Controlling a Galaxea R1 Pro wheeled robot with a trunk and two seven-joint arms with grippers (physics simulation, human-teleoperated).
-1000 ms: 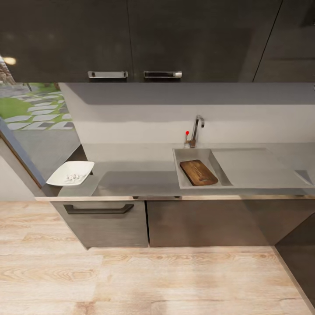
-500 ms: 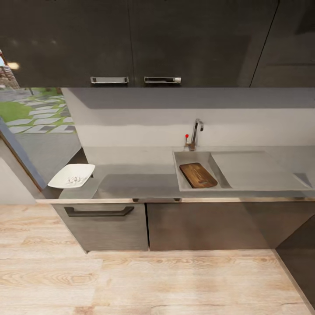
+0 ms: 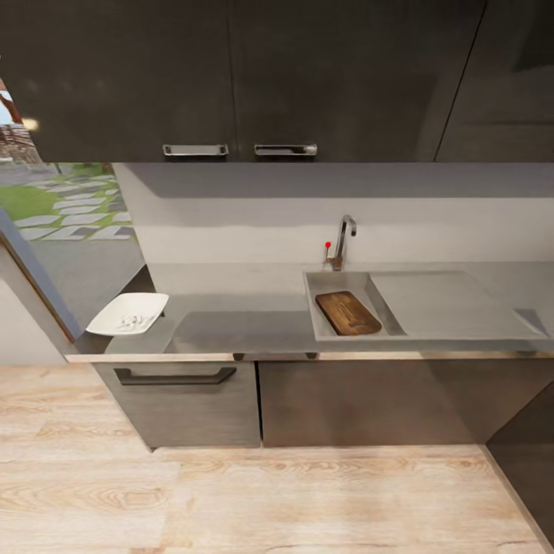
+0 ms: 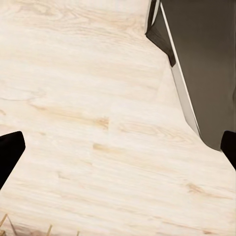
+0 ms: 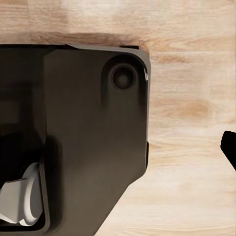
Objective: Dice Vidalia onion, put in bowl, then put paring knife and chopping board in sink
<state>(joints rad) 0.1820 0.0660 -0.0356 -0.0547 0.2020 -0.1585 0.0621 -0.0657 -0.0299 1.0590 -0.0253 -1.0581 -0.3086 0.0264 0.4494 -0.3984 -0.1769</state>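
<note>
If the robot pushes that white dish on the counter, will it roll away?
Probably not. The bowl looks shallow, square and flat-bottomed, so it would likely slide on the smooth countertop. It sits near the counter's left end, so a hard push might send it off.

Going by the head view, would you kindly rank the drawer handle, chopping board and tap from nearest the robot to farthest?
1. Drawer handle, cabinet front, left.
2. Chopping board, inside the sink.
3. Tap, behind the sink, by the wall.
</note>
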